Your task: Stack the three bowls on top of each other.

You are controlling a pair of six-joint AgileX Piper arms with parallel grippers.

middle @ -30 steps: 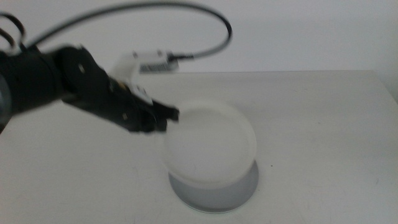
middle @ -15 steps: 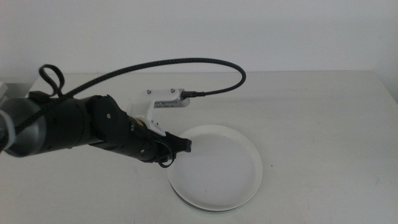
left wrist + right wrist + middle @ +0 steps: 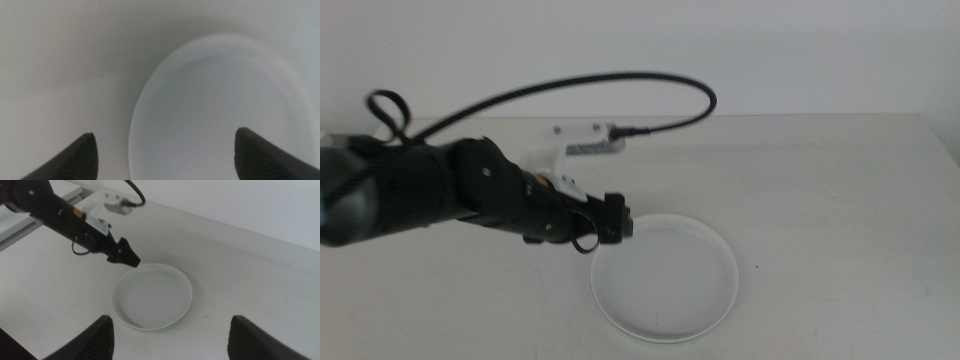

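Here the left end effector (image 3: 618, 219) hangs just above the counter (image 3: 820, 180), at the rim of a stack of shallow round plastic bowls, on the stack's left and far side as the middle view shows it. In its own wrist view the two dark jaws stand wide apart with nothing between them; one tip lies over the bare counter and the other over the white bowl (image 3: 220, 110) that tops the stack. The jaws grip nothing.

The black left arm (image 3: 430, 195) reaches in from the left side of the middle view, carrying a white wrist camera housing (image 3: 582, 148), from which a black braided cable (image 3: 620, 80) loops up and over.

The white bowl (image 3: 665, 275) sits upright, its inside bare and facing up. A thin second rim shows beneath it in the right wrist view, though the colour of the lower bowls cannot be told. The stack (image 3: 151, 296) rests near the middle of the pale counter.

The right end effector (image 3: 167, 335) waits well back from the stack, above the counter, its dark jaws spread wide and holding nothing.
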